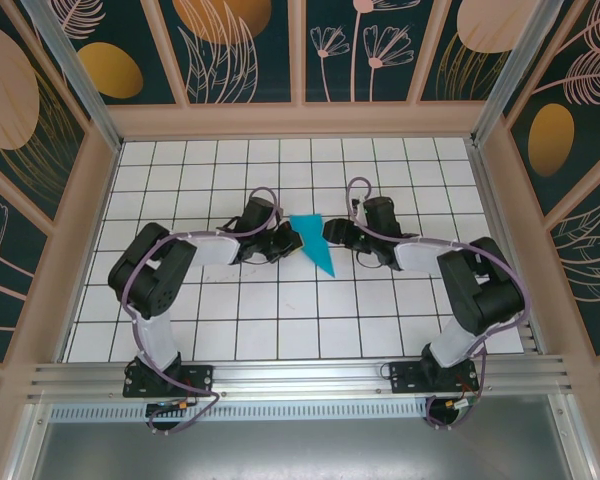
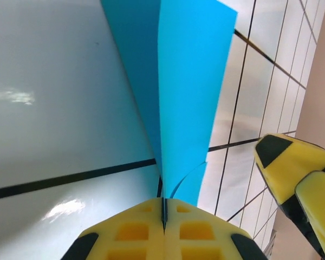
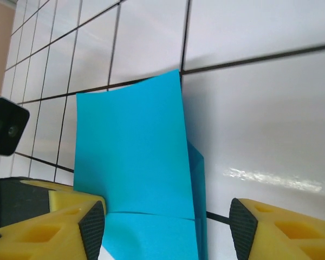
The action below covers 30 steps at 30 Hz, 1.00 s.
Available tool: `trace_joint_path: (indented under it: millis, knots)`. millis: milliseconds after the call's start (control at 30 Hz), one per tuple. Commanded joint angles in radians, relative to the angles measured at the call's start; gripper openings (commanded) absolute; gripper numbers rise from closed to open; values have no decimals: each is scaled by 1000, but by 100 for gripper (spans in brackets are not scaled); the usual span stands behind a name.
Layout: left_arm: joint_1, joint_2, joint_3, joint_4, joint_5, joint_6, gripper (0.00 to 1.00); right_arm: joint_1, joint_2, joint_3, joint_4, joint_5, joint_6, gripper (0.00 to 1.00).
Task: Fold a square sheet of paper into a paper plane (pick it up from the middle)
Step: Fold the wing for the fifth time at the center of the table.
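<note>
Two hands meet the paper plane at mid-table. My left hand, at its nine o'clock, is clamped on the folded edge. My right hand, at three o'clock, has jaws apart astride it. Nose points five o'clock.

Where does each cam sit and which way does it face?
Top external: above, behind left arm and right arm, looking down on the tiled table; both reach the folded teal paper.
Left wrist: looks along its shut jaws pinching the paper's edge; right arm's yellow fingers at right.
Right wrist: looks down past its open jaws flanking the paper.
Shared: all three see the paper.
</note>
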Motion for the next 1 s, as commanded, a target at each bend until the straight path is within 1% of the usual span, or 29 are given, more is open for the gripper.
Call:
trace_joint_path:
  millis: [0, 67, 100, 233, 300, 367, 600, 733, 900, 967]
  knots:
    - [26, -56, -43, 28, -34, -19, 0, 63, -51, -26, 49, 181, -158, 66]
    - [37, -72, -61, 31, -39, -28, 0, 87, -72, -54, 99, 219, -217, 67]
    - [42, -79, -70, 32, -40, -36, 0, 118, -82, -72, 137, 222, -249, 68]
    - [59, -92, -96, 55, -26, -68, 0, 183, -66, -93, 199, 239, -386, 70]
    - [61, -89, -93, 58, -12, -79, 0, 233, -63, -131, 278, 295, -471, 70]
    - [61, -87, -84, 53, 0, -86, 1, 261, -66, -162, 344, 293, -522, 70]
    - [60, -92, -36, -19, 19, -87, 3, 308, -8, -190, 446, 296, -696, 63]
    - [62, -98, -16, -50, 31, -87, 3, 338, 36, -193, 498, 299, -782, 61]
    - [65, -106, -1, -77, 36, -90, 3, 367, 90, -185, 561, 307, -840, 60]
    - [65, -111, 4, -87, 35, -90, 3, 374, 122, -173, 567, 332, -861, 58]
